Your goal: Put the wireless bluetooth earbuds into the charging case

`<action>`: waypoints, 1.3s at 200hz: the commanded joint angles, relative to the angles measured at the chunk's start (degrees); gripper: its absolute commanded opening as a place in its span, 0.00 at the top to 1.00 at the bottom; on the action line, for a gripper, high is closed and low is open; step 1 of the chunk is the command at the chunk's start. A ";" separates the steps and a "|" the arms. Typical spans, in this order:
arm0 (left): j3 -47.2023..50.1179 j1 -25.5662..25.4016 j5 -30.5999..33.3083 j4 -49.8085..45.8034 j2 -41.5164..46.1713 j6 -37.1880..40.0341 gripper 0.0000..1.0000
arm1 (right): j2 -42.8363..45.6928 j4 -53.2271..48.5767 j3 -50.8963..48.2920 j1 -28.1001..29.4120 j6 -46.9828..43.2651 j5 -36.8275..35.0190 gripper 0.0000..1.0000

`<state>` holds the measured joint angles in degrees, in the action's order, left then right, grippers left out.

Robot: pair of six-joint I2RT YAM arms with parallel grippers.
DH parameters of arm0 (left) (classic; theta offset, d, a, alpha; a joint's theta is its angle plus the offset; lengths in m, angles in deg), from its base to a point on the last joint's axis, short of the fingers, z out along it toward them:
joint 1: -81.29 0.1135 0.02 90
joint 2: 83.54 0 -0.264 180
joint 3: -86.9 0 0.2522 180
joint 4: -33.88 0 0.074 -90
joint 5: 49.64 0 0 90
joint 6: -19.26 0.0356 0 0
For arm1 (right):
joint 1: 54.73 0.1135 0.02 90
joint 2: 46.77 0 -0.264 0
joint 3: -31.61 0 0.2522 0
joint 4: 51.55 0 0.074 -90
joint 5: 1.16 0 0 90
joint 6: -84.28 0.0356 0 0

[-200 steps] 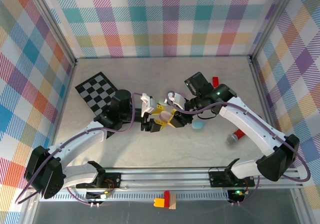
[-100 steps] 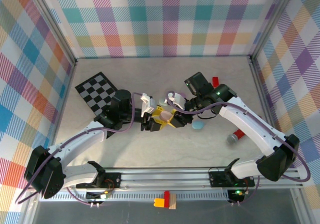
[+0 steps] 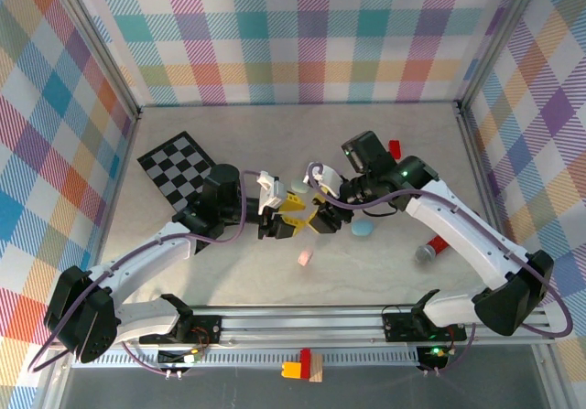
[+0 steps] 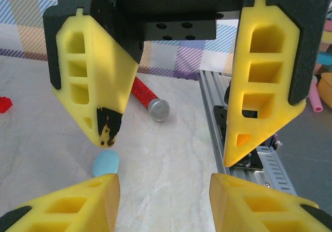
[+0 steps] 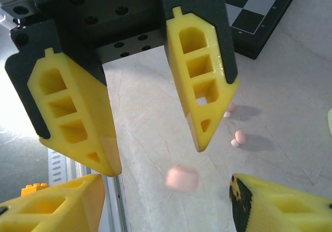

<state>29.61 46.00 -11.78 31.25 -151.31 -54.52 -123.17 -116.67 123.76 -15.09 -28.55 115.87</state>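
Mid-table, nose to nose | left gripper (image 3: 289, 217) and right gripper (image 3: 322, 215) both spread, holding nothing | pink case (image 3: 305, 258) lies loose just nearside, I judge it needs picking up | pink earbuds (image 5: 239, 136) bare nearby, unseated

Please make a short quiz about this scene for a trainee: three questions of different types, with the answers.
1. True or false: the left tool is holding the pink piece.
2. Which thing lies on the left side of the table? A: checkerboard; B: microphone; C: red block.
3. Fill in: the jaws of the right tool stand ___.

Key
1. False: the pink piece is free of both tools.
2. A.
3. Open, with nothing gripped.
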 commanded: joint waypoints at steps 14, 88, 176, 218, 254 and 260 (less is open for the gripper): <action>2.01 -0.53 8.42 4.53 -1.09 0.19 0.39 | 1.05 4.43 -2.21 -1.46 5.51 -2.61 0.35; 10.54 3.47 28.94 17.87 -0.48 -12.72 0.00 | 10.76 21.99 -18.67 -2.00 21.63 -4.28 0.24; 13.47 11.74 47.75 11.87 2.74 -29.81 0.00 | 2.72 15.86 -20.40 12.13 12.98 -9.76 0.16; 13.55 18.32 47.14 8.96 5.28 -33.19 0.00 | -4.80 21.82 -22.23 19.16 3.37 -11.64 0.12; 14.24 20.48 47.19 6.74 7.97 -32.99 0.00 | -8.85 27.53 -24.60 21.17 -8.07 -10.16 0.15; 14.47 21.04 47.01 6.62 8.25 -33.21 0.00 | -9.69 27.66 -24.45 21.18 -9.35 -10.00 0.15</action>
<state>43.01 65.41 35.13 40.00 -145.10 -86.21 -130.34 -93.13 99.85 5.41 -27.68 105.07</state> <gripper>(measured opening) 0.998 0.850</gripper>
